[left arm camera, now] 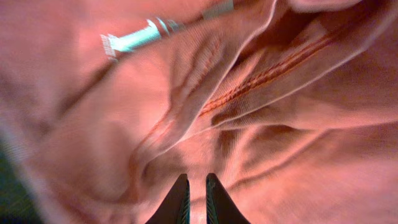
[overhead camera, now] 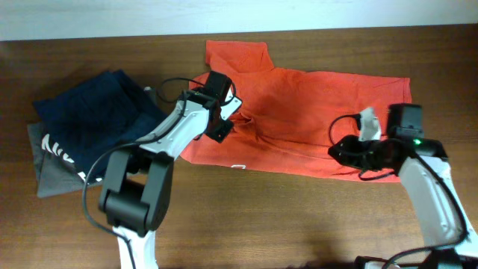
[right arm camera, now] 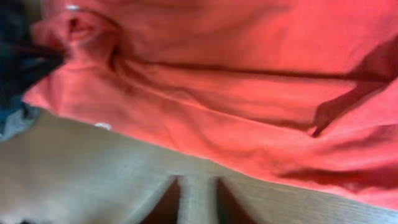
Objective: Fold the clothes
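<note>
The wooden table (overhead camera: 299,224) fills my overhead view, and the orange-red T-shirt (overhead camera: 299,104) lies spread across its far middle. It is rumpled, with one sleeve pointing toward the far edge and its near hem running along bare wood. To the left of the shirt I see a navy blue garment, which lies on top of a grey folded garment (overhead camera: 48,175) with white lettering; the grey one peeks out at the near left corner. My left arm (overhead camera: 149,172) reaches up and over the shirt's left part, with the left gripper (overhead camera: 226,119) down among the folds there. On the left wrist camera its fingers (left arm camera: 177,202) stand very close together, with only a thin slit between them. Seamed red cloth fills everything beyond, and I cannot tell whether any of it is pinched. My right arm (overhead camera: 433,194) comes in from the near right and puts the right gripper (overhead camera: 345,148) at the shirt's near right edge. On the right wrist camera its fingers (right arm camera: 163,208) are blurred, with a narrow gap between them where I see only bare wood; they sit just short of the hem. A small white tag (overhead camera: 238,167) shows at the shirt's near edge, between the two grippers.
</note>
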`<state>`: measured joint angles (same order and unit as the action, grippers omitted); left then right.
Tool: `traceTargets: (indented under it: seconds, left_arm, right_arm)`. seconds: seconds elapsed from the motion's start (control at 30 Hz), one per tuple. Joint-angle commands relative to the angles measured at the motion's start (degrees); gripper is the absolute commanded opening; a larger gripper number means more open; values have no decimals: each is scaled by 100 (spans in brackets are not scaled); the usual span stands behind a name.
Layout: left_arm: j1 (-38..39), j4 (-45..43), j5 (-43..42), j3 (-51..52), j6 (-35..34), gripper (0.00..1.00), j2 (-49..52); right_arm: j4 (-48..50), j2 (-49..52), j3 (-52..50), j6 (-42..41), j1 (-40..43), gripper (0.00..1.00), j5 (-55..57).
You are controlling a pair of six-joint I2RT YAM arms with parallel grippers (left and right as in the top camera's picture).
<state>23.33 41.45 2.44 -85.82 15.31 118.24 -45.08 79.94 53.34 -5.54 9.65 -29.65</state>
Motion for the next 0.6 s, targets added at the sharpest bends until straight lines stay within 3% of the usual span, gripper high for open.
traceTargets:
  seconds: [0.0, 0.07, 0.1, 0.33, 0.57]
  left_arm:
    - [-28, 70, 44, -192, -245, 11, -444]
    - [-42, 101, 39, -181, -245, 12, -435]
    - [-50, 107, 37, -170, -245, 12, -433]
    - [-50, 396, -269, -160, -293, 13, -433]
    - [-50, 999, -313, -153, -824, 14, -433]
  right_arm:
    - [15, 354, 2, -1113, -76, 6, 1298]
    - [142, 555, 2, -1281, 31, 36, 1486]
    - [227, 636, 2, -1281, 92, 42, 1469]
    - [769, 1134, 2, -1384, 514, 44, 1478]
    - [1023, 1467, 2, -1790, 774, 45, 1934]
